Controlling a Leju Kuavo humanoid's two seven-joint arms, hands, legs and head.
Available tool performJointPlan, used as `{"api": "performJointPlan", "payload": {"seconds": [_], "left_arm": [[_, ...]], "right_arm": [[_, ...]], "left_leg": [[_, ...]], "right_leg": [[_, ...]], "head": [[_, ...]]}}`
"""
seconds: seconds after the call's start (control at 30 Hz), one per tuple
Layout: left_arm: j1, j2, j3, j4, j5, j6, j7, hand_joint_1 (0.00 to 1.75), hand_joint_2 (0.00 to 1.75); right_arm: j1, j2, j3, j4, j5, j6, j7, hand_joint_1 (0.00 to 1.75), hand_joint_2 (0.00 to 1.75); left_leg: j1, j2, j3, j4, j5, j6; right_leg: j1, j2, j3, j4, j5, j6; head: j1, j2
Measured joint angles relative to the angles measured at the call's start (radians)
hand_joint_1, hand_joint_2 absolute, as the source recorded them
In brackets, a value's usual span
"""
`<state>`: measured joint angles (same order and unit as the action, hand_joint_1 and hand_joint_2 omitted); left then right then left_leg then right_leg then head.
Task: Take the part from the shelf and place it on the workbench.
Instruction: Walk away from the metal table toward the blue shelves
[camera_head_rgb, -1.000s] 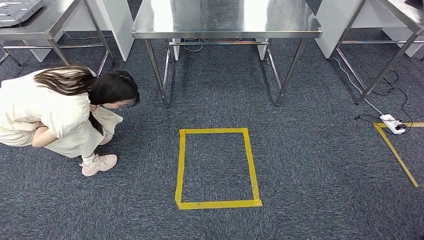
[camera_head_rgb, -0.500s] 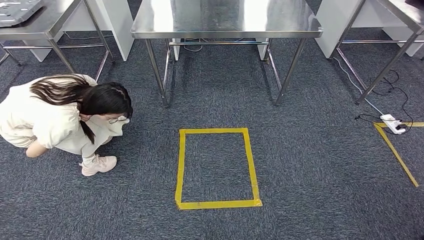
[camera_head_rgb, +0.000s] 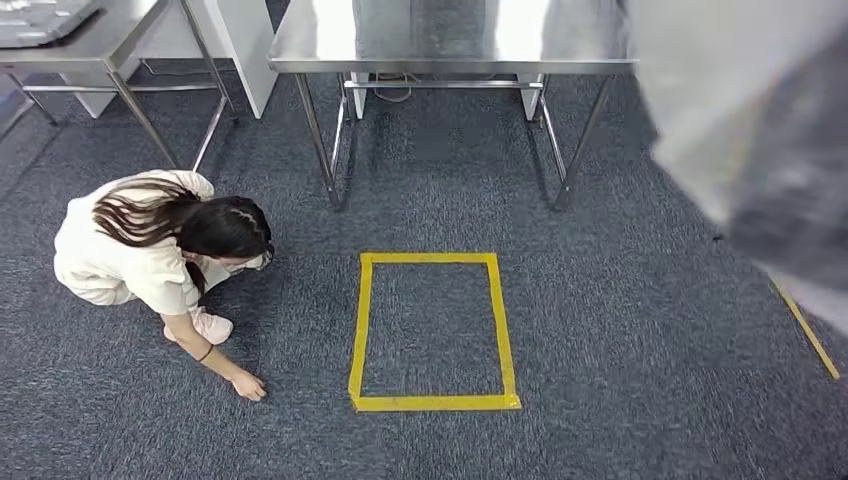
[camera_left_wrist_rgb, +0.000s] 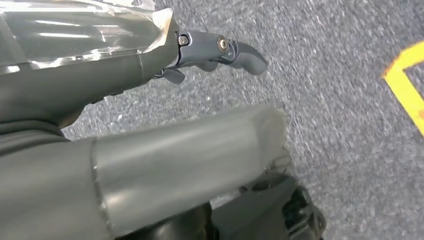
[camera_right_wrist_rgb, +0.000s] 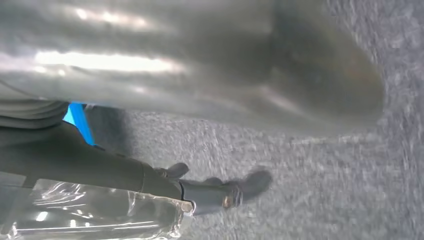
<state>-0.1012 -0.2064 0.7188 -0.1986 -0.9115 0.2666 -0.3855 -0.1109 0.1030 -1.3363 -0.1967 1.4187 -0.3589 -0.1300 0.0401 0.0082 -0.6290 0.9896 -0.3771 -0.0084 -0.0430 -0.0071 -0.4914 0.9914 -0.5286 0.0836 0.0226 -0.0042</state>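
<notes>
The steel workbench (camera_head_rgb: 450, 40) stands ahead at the top of the head view, its top bare. A grey metal piece (camera_head_rgb: 40, 15) lies on the left table (camera_head_rgb: 110, 40). My left hand (camera_left_wrist_rgb: 125, 65) hangs over the carpet, dark fingers (camera_left_wrist_rgb: 225, 50) stretched away from the thick thumb (camera_left_wrist_rgb: 190, 155), holding nothing. My right hand (camera_right_wrist_rgb: 125, 190) is also over carpet, blurred, its fingers (camera_right_wrist_rgb: 225, 192) apart from the thumb (camera_right_wrist_rgb: 225, 75) and empty. A big blurred grey-white shape (camera_head_rgb: 760, 130) covers the upper right of the head view; I cannot tell what it is.
A person (camera_head_rgb: 150, 250) crouches on the carpet at the left, one hand (camera_head_rgb: 250, 388) on the floor. A yellow tape rectangle (camera_head_rgb: 358, 330) marks the floor before the workbench. Another yellow tape line (camera_head_rgb: 810, 335) runs at the right.
The person has sunk lower and put a hand down to the floor. The view has shifted slightly, and the blurred shape has come in at the upper right, hiding the right table.
</notes>
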Motion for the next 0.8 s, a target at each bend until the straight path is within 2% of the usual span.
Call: {"api": "performJointPlan", "payload": {"seconds": [0.03, 0.07, 0.1, 0.13, 0.17, 0.2, 0.27, 0.3, 0.33, 0.37, 0.43, 0.47, 0.5, 0.57, 0.6, 0.67, 0.73, 0.77, 0.8], "left_arm": [[0.000, 0.001, 0.000, 0.000, 0.000, 0.000, 0.000, 0.00, 0.00], [0.000, 0.000, 0.000, 0.000, 0.000, 0.000, -0.001, 0.00, 0.00], [0.001, 0.000, 0.000, 0.000, 0.000, 0.000, -0.001, 0.00, 0.00], [0.002, 0.000, 0.000, 0.000, 0.000, 0.000, -0.001, 0.00, 0.00], [0.003, 0.001, 0.000, 0.000, 0.000, 0.000, -0.001, 0.00, 0.00], [0.003, 0.001, 0.000, 0.001, 0.000, 0.000, -0.002, 0.00, 0.00], [0.004, 0.001, 0.000, 0.001, 0.000, 0.000, -0.002, 0.00, 0.00], [0.004, 0.001, 0.000, 0.001, 0.000, 0.000, -0.002, 0.00, 0.00], [0.004, 0.002, 0.000, 0.001, 0.000, 0.000, -0.002, 0.00, 0.00], [0.004, 0.002, 0.000, 0.001, 0.000, 0.000, -0.002, 0.00, 0.00], [0.003, 0.003, 0.000, 0.000, 0.000, 0.000, -0.003, 0.00, 0.00], [0.001, 0.004, 0.000, 0.000, 0.000, 0.001, -0.003, 0.00, 0.00], [0.000, 0.005, 0.000, 0.000, 0.000, 0.001, -0.004, 0.00, 0.00], [0.000, 0.006, 0.000, 0.000, 0.000, 0.001, -0.004, 0.00, 0.00], [0.000, 0.006, 0.000, 0.000, 0.000, 0.001, -0.005, 0.00, 0.00], [-0.001, 0.005, 0.000, 0.000, -0.001, 0.002, -0.005, 0.00, 0.00], [-0.002, 0.004, 0.000, 0.000, -0.001, 0.002, -0.006, 0.00, 0.00], [-0.002, 0.004, 0.000, 0.000, -0.001, 0.001, -0.007, 0.00, 0.00], [-0.001, 0.003, 0.000, 0.000, -0.001, 0.001, -0.007, 0.00, 0.00]], "right_arm": [[0.000, 0.001, 0.000, 0.000, 0.000, 0.000, 0.000, 0.00, 0.00], [-0.001, -0.002, 0.000, -0.001, 0.000, 0.000, 0.000, 0.00, 0.00], [-0.001, -0.002, 0.000, -0.001, 0.000, 0.000, 0.001, 0.00, 0.00], [-0.002, -0.001, 0.000, -0.001, 0.000, 0.000, 0.001, 0.00, 0.00], [-0.002, -0.001, 0.000, -0.001, 0.000, 0.000, 0.002, 0.00, 0.00], [-0.002, -0.001, 0.000, -0.001, 0.000, 0.000, 0.002, 0.00, 0.00], [-0.001, -0.001, 0.000, -0.001, 0.000, 0.000, 0.003, 0.00, 0.00], [0.000, -0.001, 0.000, -0.001, 0.000, 0.000, 0.003, 0.00, 0.00], [0.002, -0.001, 0.000, -0.001, 0.000, 0.000, 0.003, 0.00, 0.00], [0.002, -0.001, 0.000, -0.001, 0.000, 0.000, 0.003, 0.00, 0.00], [0.002, 0.001, 0.000, 0.000, 0.000, 0.000, 0.003, 0.00, 0.00], [0.002, 0.002, 0.000, 0.000, 0.000, 0.000, 0.003, 0.00, 0.00], [0.001, 0.003, 0.000, 0.000, 0.000, 0.000, 0.003, 0.00, 0.00], [0.000, 0.005, 0.000, 0.000, 0.000, 0.000, 0.003, 0.00, 0.00], [-0.001, 0.006, 0.000, 0.000, 0.000, 0.000, 0.003, 0.00, 0.00], [-0.001, 0.007, 0.000, 0.000, 0.000, 0.000, 0.003, 0.00, 0.00], [0.000, 0.005, 0.000, 0.000, -0.001, 0.000, 0.003, 0.00, 0.00], [0.001, 0.004, 0.000, 0.000, -0.001, 0.000, 0.003, 0.00, 0.00], [0.002, 0.002, 0.000, 0.000, -0.001, 0.000, 0.003, 0.00, 0.00]], "left_leg": [[-0.001, 0.000, 0.000, 0.001, 0.000, -0.008], [0.001, 0.001, -0.001, 0.000, 0.003, -0.014], [0.005, 0.001, -0.003, 0.003, 0.000, -0.017], [0.008, 0.001, -0.009, 0.017, -0.017, -0.020], [0.009, 0.000, -0.022, 0.051, -0.049, -0.021], [0.009, -0.001, -0.043, 0.108, -0.096, -0.020], [0.004, -0.001, -0.090, 0.249, -0.187, -0.015], [0.001, -0.001, -0.100, 0.295, -0.208, -0.011], [-0.003, -0.002, -0.090, 0.303, -0.211, -0.003], [-0.008, -0.002, -0.060, 0.270, -0.195, 0.008], [-0.023, -0.004, 0.035, 0.134, -0.152, 0.039], [-0.030, -0.003, 0.070, 0.077, -0.136, 0.051], [-0.037, -0.003, 0.091, 0.043, -0.127, 0.061], [-0.047, 0.000, 0.093, 0.026, -0.118, 0.068], [-0.045, 0.001, 0.095, 0.015, -0.109, 0.069], [-0.040, 0.003, 0.098, -0.012, -0.086, 0.073], [-0.038, 0.003, 0.091, -0.025, -0.070, 0.074], [-0.039, 0.004, 0.084, -0.025, -0.064, 0.074], [-0.039, 0.004, 0.078, -0.025, -0.061, 0.072]], "right_leg": [[0.004, 0.002, -0.008, 0.006, 0.003, -0.015], [0.004, 0.003, -0.013, 0.011, 0.005, -0.032], [0.003, 0.003, -0.017, 0.014, 0.009, -0.044], [0.003, 0.002, -0.022, 0.015, 0.015, -0.055], [0.004, 0.001, -0.027, 0.016, 0.021, -0.065], [0.007, 0.001, -0.032, 0.016, 0.028, -0.074], [0.018, 0.000, -0.046, 0.017, 0.039, -0.083], [0.024, 0.000, -0.054, 0.018, 0.044, -0.085], [0.030, 0.000, -0.060, 0.018, 0.049, -0.086], [0.035, 0.001, -0.063, 0.018, 0.051, -0.087], [0.043, 0.001, -0.066, 0.018, 0.056, -0.086], [0.046, 0.001, -0.066, 0.017, 0.058, -0.084], [0.046, 0.001, -0.066, 0.017, 0.061, -0.081], [0.043, -0.001, -0.067, 0.012, 0.068, -0.071], [0.042, -0.002, -0.069, 0.012, 0.071, -0.065], [0.044, 0.001, -0.087, 0.042, 0.050, -0.061], [0.042, 0.004, -0.135, 0.150, -0.011, -0.067], [0.039, 0.004, -0.163, 0.218, -0.043, -0.068], [0.036, 0.005, -0.180, 0.267, -0.063, -0.064]], "head": [[-0.001, 0.000], [-0.006, 0.000], [-0.014, 0.000], [-0.020, 0.000], [-0.027, 0.000], [-0.033, 0.000], [-0.042, 0.000], [-0.044, 0.000], [-0.046, 0.000], [-0.046, 0.000], [-0.047, 0.000], [-0.044, 0.000], [-0.042, 0.000], [-0.040, 0.000], [-0.042, 0.000], [-0.040, 0.000], [-0.030, 0.000], [-0.026, 0.000], [-0.023, 0.000]]}}
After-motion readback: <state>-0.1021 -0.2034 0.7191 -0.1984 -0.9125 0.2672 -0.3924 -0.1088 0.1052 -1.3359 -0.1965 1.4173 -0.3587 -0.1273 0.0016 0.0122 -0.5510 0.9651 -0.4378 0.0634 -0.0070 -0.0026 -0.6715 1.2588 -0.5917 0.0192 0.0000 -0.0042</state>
